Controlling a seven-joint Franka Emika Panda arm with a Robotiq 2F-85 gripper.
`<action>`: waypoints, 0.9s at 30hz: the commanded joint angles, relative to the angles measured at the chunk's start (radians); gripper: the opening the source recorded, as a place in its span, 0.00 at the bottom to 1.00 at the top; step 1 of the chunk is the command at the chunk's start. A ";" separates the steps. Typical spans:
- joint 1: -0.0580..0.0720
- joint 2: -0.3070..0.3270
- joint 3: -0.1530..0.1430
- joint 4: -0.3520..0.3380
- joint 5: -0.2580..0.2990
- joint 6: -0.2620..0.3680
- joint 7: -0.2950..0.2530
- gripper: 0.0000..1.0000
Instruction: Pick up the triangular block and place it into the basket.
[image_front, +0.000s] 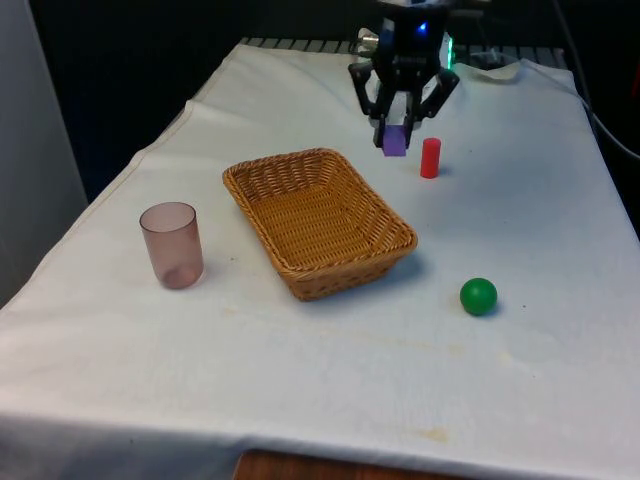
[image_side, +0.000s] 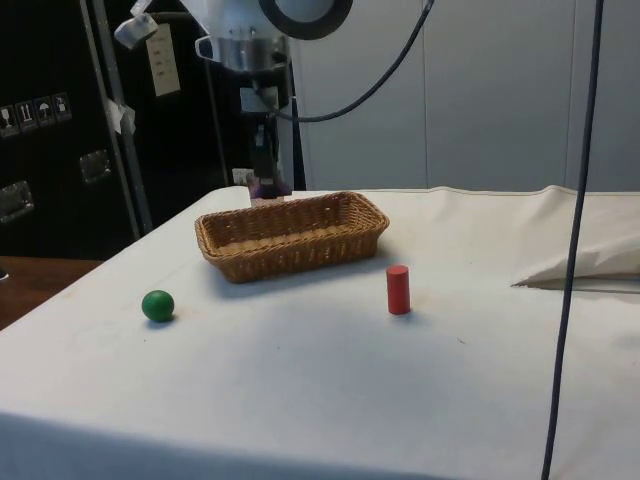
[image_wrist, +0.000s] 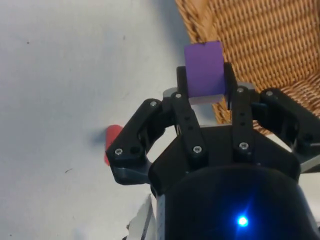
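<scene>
Gripper is clamped on the purple block, both fingers pressed against its sides, as the wrist view confirms. The block is held clear of the cloth, in the air. In the front view it hangs at about 1 o'clock from the basket, just off the basket's far corner and not above its interior. In the side view the block shows just above the basket's far rim.

The basket is empty wicker, sitting flat on the cloth.

Red cylinder stands upright on the cloth, near the block, at about 3 o'clock from it in the front view; not touching it. In the wrist view a part of it shows beside the gripper body.

Green ball rests on the cloth at about 4 o'clock from the basket, apart from it.

A pink translucent cup stands upright at about 9 o'clock from the basket, well apart.
</scene>
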 joint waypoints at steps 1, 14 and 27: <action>-0.006 0.002 -0.001 -0.002 0.007 0.010 -0.016 0.34; -0.015 0.054 -0.063 0.032 0.019 0.030 -0.104 0.34; -0.032 0.148 -0.122 0.065 0.074 0.092 -0.197 0.34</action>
